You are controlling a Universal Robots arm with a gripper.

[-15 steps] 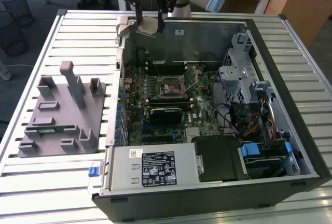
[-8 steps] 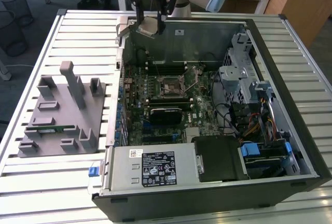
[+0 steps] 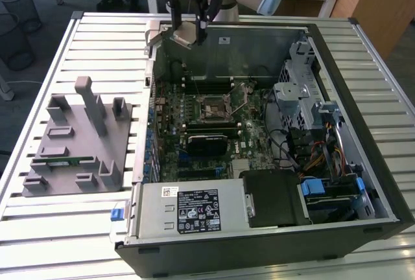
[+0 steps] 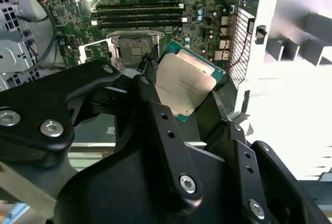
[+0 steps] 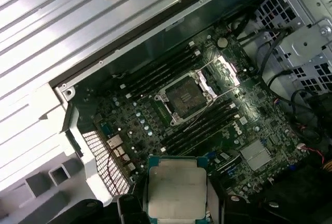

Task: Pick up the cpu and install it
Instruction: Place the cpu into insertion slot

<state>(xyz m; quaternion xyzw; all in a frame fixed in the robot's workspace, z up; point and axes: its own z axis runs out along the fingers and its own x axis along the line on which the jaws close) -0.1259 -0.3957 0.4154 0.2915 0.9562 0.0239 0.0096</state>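
My gripper (image 3: 189, 28) hangs over the far wall of the open computer case (image 3: 363, 157), shut on the cpu (image 3: 185, 34). The cpu is a flat square chip with a pale silver top. In the second wrist view the cpu (image 4: 184, 81) (image 5: 176, 187) sits tilted between the black fingers (image 4: 155, 115), above the motherboard (image 3: 194, 131). The open cpu socket (image 3: 214, 108) (image 4: 136, 47) (image 5: 185, 95) lies in the middle of the board with its metal load frame and lever raised. It is below the gripper and nearer the camera in the exterior view.
A grey parts fixture (image 3: 74, 144) with a green memory stick (image 3: 65, 161) stands on the slatted table (image 3: 97, 40) at the exterior view's left. Inside the case are a power supply (image 3: 188, 209), a drive cage (image 3: 305, 98), loose cables (image 3: 318, 150) and a black heatsink block (image 3: 207, 142).
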